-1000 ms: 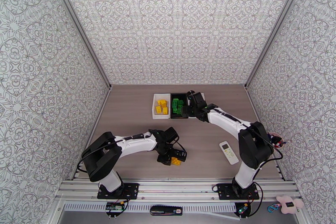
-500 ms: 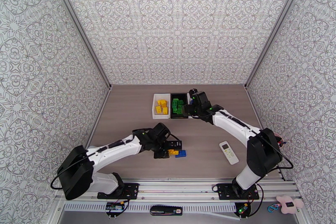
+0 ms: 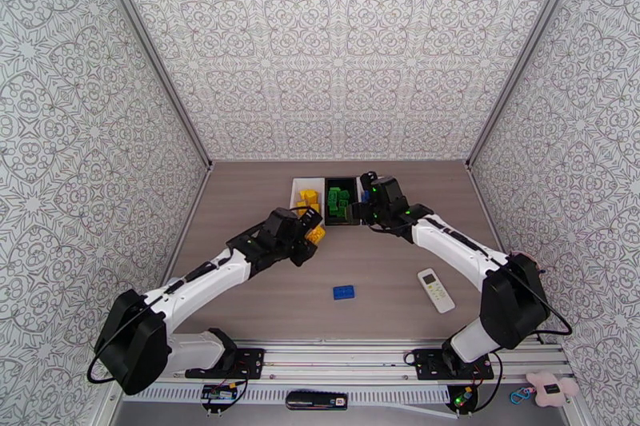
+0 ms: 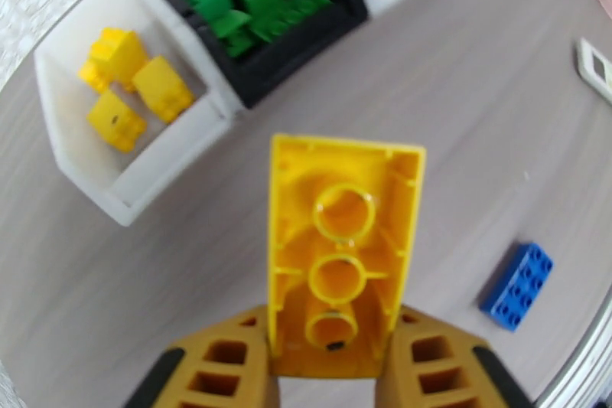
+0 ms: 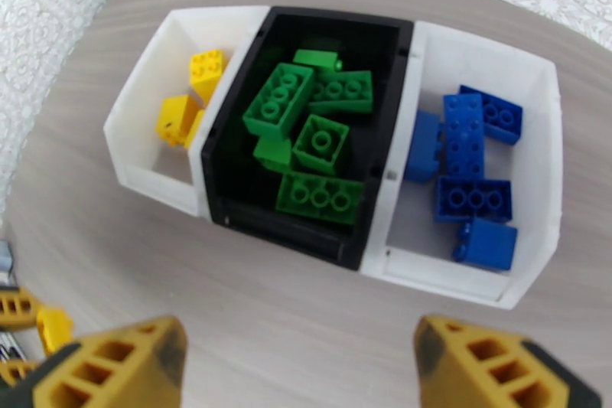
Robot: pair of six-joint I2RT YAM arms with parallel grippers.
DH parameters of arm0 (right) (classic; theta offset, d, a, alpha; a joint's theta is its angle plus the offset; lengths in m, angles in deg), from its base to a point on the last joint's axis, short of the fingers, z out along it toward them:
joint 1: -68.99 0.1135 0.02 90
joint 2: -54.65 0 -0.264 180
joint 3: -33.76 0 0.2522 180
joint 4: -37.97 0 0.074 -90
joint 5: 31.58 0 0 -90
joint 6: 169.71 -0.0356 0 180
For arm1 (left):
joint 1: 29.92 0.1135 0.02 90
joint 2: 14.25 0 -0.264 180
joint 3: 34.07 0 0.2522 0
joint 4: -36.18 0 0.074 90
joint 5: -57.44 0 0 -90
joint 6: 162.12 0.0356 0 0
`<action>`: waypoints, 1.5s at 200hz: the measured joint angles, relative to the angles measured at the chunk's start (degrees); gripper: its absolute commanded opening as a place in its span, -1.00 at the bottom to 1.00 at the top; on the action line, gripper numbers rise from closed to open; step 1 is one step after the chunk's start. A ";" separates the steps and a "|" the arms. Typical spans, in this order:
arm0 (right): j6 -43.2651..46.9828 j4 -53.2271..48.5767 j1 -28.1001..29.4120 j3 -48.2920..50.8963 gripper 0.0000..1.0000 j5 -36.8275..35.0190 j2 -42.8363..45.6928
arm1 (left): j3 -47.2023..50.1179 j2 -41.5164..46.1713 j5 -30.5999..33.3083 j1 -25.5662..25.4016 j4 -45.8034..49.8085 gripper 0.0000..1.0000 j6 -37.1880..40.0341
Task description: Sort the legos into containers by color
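Note:
My left gripper point(image 3: 314, 234) is shut on a yellow lego point(image 4: 344, 249), held underside-up above the table just in front of the bins. The left white bin point(image 5: 145, 172) holds yellow legos point(image 5: 177, 117). The black bin point(image 5: 229, 203) in the middle holds green legos point(image 5: 321, 141). The right white bin point(image 5: 539, 172) holds blue legos point(image 5: 474, 164). One blue lego point(image 3: 344, 292) lies alone on the table. My right gripper point(image 3: 370, 210) hovers open over the near side of the bins, its fingers point(image 5: 115, 363) wide apart with nothing between them.
A white remote control point(image 3: 436, 290) lies on the table at the right, near the right arm. Patterned walls close in the table on three sides. Open tabletop lies between the bins and the lone blue lego.
My left gripper has lifted the yellow lego from the near-centre table and carried it back toward the bins, leaving the blue lego behind. The right gripper has barely shifted.

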 measured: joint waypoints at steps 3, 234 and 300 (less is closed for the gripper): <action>0.00 0.02 0.00 0.04 0.63 0.17 0.00 | -0.39 -0.50 0.35 0.35 -0.28 -0.53 -0.61; 0.02 0.35 3.13 0.46 0.64 2.73 -0.33 | -42.10 -40.22 5.60 11.08 9.60 0.21 -12.87; 2.86 -2.95 4.11 0.44 0.66 3.91 -0.33 | -33.35 -28.26 4.55 11.08 7.04 0.79 -12.90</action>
